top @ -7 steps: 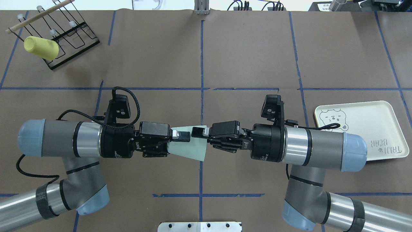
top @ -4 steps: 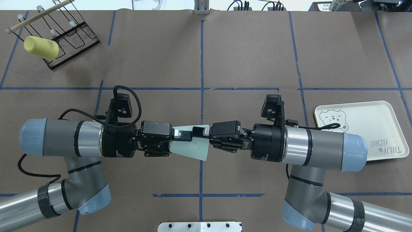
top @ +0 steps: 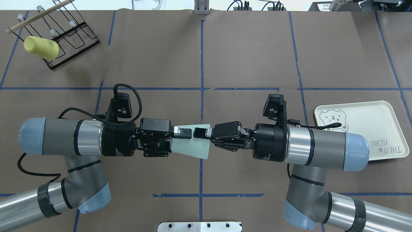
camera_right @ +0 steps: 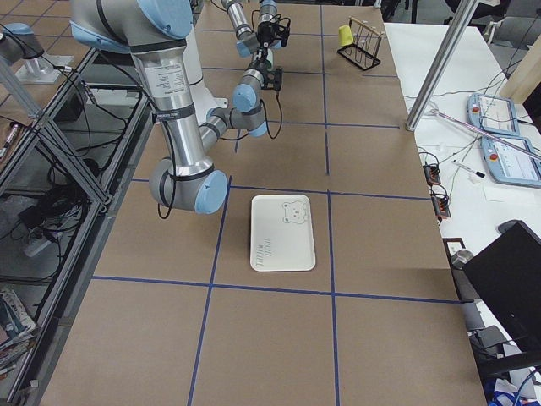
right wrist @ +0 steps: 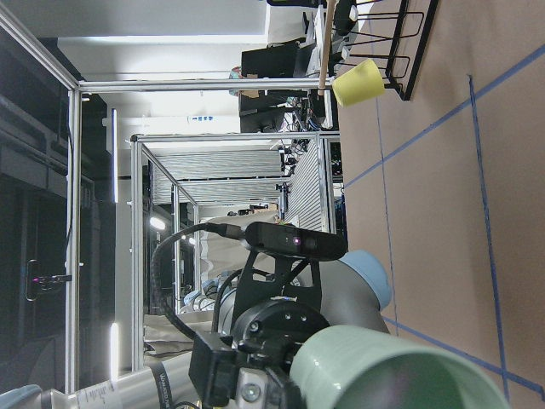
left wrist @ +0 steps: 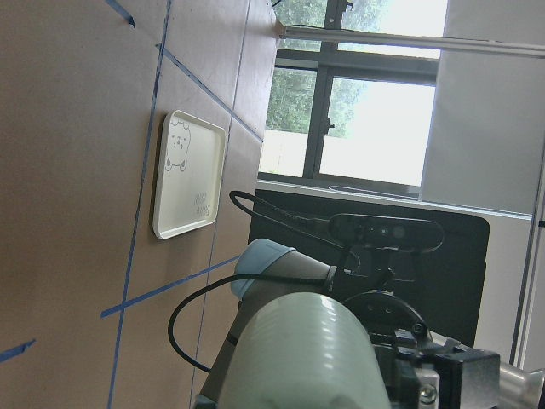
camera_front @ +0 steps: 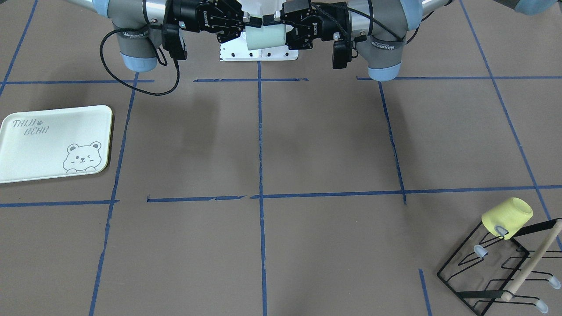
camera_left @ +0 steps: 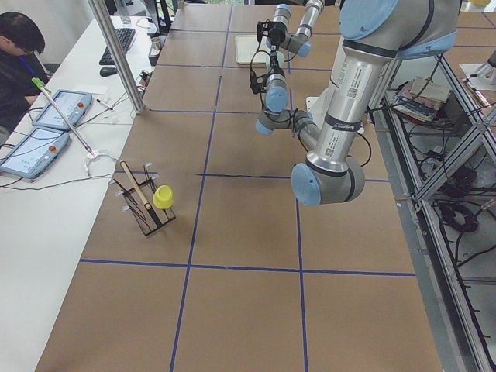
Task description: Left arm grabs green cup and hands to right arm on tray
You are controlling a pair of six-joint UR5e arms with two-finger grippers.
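The green cup hangs level in the air over the table's middle, between my two grippers, narrow end toward the left arm. My left gripper is shut on the narrow end, one finger along the top. My right gripper is shut on the wide, open end, its top finger over the rim. The left's lower finger is hidden under the cup, the right's inside it. In the front view the cup sits between the right gripper and left gripper. The tray lies flat and bare at the right, beyond the right arm's wrist.
A yellow cup hangs on a black wire rack with a wooden stick at the far left corner. A white metal base plate sits at the near edge. Blue tape lines cross the brown table cover.
The left arm carried the cup a little to the right, into the right gripper's fingers. Then the right arm and the cup shifted slightly to the right together.
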